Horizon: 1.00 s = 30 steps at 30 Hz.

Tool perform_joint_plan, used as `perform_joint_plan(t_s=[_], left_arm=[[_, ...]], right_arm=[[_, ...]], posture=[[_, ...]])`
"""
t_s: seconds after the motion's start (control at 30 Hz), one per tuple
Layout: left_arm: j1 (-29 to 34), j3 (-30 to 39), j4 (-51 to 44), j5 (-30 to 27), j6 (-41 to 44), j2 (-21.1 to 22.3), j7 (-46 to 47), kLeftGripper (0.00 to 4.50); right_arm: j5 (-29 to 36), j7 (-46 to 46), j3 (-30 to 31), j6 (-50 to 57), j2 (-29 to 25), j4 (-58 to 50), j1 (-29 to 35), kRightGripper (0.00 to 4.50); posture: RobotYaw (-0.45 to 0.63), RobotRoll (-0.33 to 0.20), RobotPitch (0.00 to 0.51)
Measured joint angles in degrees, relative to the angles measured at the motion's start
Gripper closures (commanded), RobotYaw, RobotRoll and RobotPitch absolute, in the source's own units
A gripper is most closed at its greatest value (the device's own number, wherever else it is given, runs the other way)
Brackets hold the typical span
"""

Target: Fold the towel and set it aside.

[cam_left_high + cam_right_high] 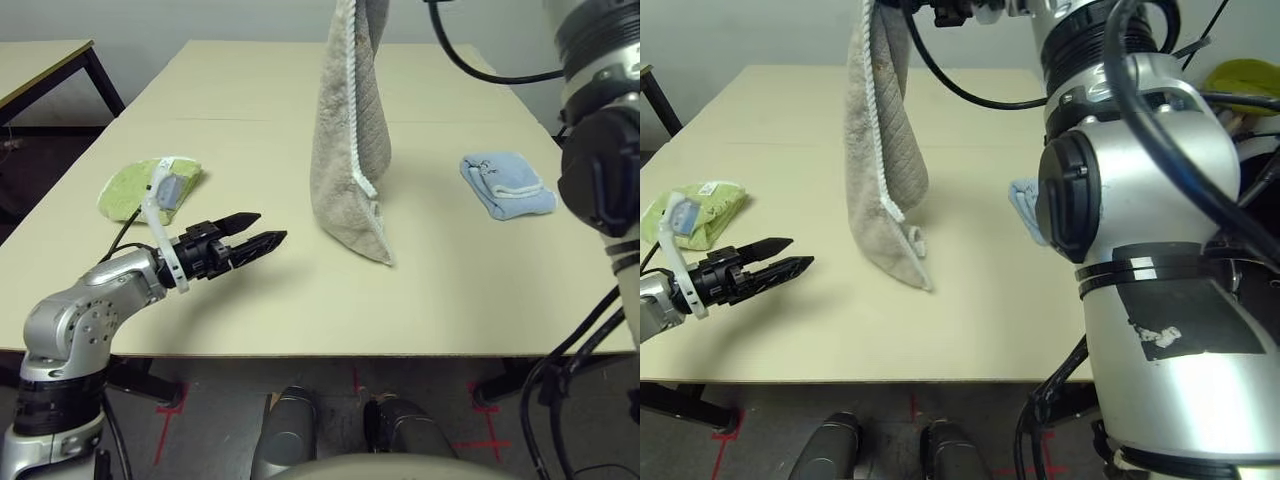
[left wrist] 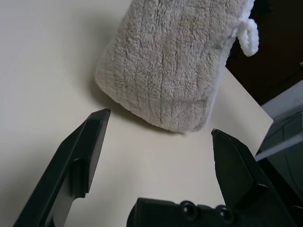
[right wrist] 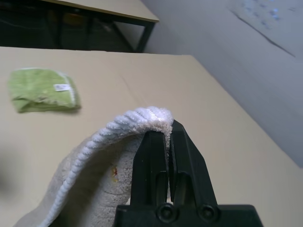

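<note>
Green folded cloth (image 1: pixel 150 190), at ten o'clock on the desk (image 1: pixel 450 300), white-edged. Left end effector (image 1: pixel 273 226), at nine o'clock, fingers apart, empty, pointing toward the towel. Beige-grey terry towel (image 1: pixel 345 150), at twelve o'clock, hanging, lower end near or on the desk; soft, limp, probably light, not fragile, apt to swing or crumple; best second hold likely the loose lower corner, by its white corded edging (image 1: pixel 354 110). Right end effector (image 3: pixel 171 130), at twelve o'clock, fingers together, clamped on the towel's edge. Light blue folded cloth (image 1: pixel 508 186), at two o'clock, flat.
</note>
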Motion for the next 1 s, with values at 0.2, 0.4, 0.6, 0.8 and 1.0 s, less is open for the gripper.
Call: perform_joint_plan(t_s=[0.2,0.4,0.6,0.8,1.0], left_arm=[[0.5,-2.5,-3.3,-1.2,2.9,-1.8,2.4,0.0],[0.4,-2.6,-3.5,-1.7,3.5,-2.0,3.5,0.0],[0.3,-2.9,-3.5,-2.3,5.1,-2.6,5.1,0.0],[-2.1,-2.9,-3.6,-7.3,9.8,-7.8,9.9,0.0],[-9.6,-1.0,-3.1,-17.6,18.1,-16.3,23.0,0.0]], right_arm=[[-3.3,-7.5,1.9,-2.1,1.5,0.5,1.2,4.46],[-6.2,-13.6,3.4,-3.2,1.8,1.8,3.6,4.46],[-6.2,-15.4,3.4,-3.4,2.0,1.8,3.6,4.46],[-8.2,-19.7,4.1,-4.0,2.0,1.8,3.5,4.46],[-8.5,-21.2,4.1,-4.1,3.2,1.9,3.4,4.46]], posture=[[0.24,0.0,0.079],[0.24,0.0,0.08],[0.24,0.0,0.086],[0.26,0.0,0.09],[0.26,0.0,0.096]])
